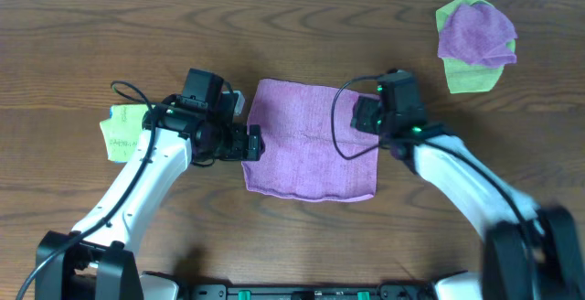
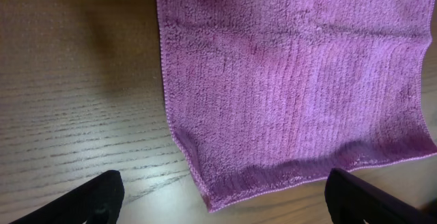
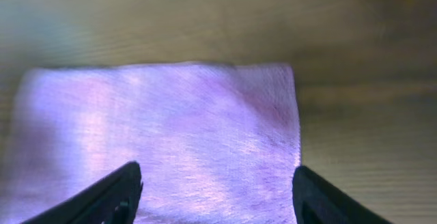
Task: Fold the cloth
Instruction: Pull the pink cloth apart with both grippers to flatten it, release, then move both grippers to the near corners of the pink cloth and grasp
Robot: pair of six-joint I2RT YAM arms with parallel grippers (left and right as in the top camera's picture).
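The purple cloth (image 1: 311, 140) is lying flat and spread open, roughly square, around the middle of the wooden table (image 1: 73, 35), about midway between the far and near edges. The left gripper (image 1: 252, 143) is hovering at the cloth's left edge. In the left wrist view its fingers (image 2: 92, 200) are standing wide apart and released, gripping nothing, with a hemmed corner of the cloth lying between them on the wood. The right gripper (image 1: 364, 117) is sitting over the cloth's right edge, toward its far right corner. In the right wrist view its two fingers (image 3: 102, 197) are also spread apart and empty, with the cloth beneath them; whether they are touching it I cannot tell. Near the table's far right corner a crumpled purple cloth (image 1: 477, 33) is resting on a green cloth (image 1: 471, 79), well apart from the arms. Toward the left edge, just beside the left arm, a yellow-green sheet (image 1: 121, 135) is lying flat
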